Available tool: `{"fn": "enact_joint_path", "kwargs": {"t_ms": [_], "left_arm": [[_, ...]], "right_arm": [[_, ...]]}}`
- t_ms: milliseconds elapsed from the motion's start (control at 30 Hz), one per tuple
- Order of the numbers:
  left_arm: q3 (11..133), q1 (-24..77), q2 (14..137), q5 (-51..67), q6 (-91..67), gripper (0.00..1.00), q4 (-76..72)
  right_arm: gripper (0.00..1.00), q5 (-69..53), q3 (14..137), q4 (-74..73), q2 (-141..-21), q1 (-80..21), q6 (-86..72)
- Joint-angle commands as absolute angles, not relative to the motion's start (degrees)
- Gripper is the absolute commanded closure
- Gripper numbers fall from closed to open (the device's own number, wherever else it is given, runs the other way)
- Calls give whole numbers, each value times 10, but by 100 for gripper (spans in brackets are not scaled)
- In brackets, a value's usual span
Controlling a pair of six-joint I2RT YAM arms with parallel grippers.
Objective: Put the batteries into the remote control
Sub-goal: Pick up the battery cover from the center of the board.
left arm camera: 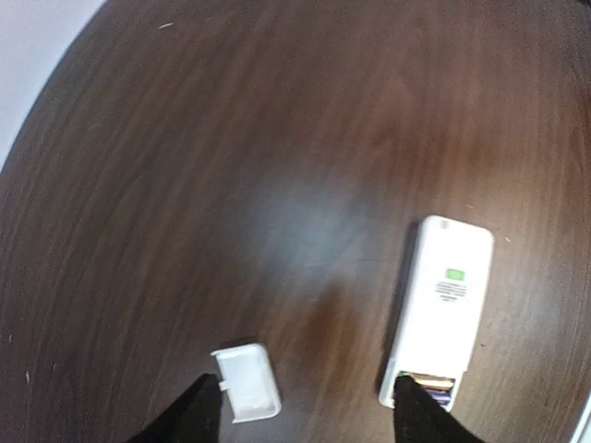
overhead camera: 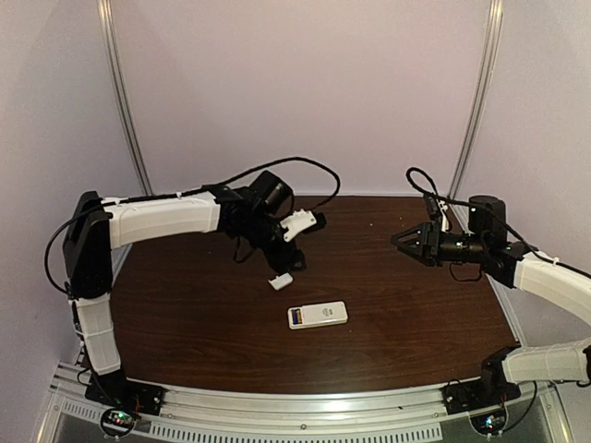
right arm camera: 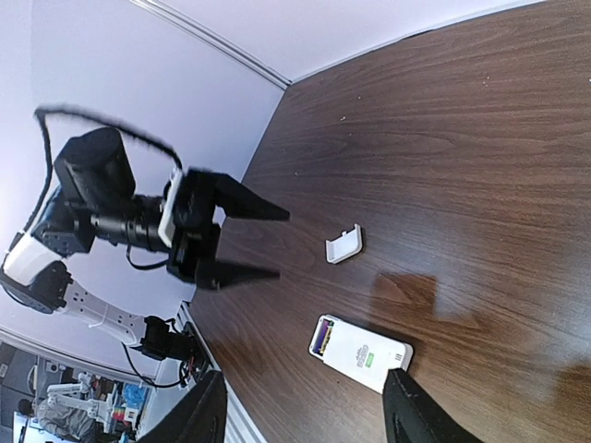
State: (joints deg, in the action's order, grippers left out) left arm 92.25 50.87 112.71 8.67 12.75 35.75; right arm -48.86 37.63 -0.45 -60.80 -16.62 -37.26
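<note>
Where the left tool (left arm camera: 307,383) hangs spread wide and empty, a small white plastic battery cover (left arm camera: 247,381) lies just beside one finger. White rectangular plastic remote control (overhead camera: 318,315): mid-table, towards the near edge, back up; slim gold and dark-blue batteries (left arm camera: 432,386) seated in its open compartment. Judged light, stiff, slippery; grip by the long sides. Right tool (overhead camera: 399,242): spread, empty.

A small white cover (overhead camera: 281,281) lies on the dark table (overhead camera: 185,314).

White remote control (overhead camera: 318,315), dark woodgrain table (overhead camera: 416,305)
</note>
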Motion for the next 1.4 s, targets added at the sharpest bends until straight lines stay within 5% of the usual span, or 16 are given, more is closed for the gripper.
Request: {"fn": "enact_joint_path", "kwargs": {"t_ms": [0, 800, 1133, 1233, 1367], "left_arm": [[859, 429, 1112, 118, 7, 43, 302], [898, 430, 1232, 122, -8, 64, 329], [915, 443, 1268, 80, -6, 86, 359], [919, 442, 1238, 138, -9, 99, 352], [901, 441, 1153, 290, -24, 100, 297]], "right_arm": [[41, -462, 364, -11, -594, -167, -346], [40, -391, 352, -56, -562, -202, -268], [45, -396, 355, -48, -567, -205, -271], [47, -397, 358, -35, -575, -208, -272], [48, -422, 375, -4, -594, -221, -282]]}}
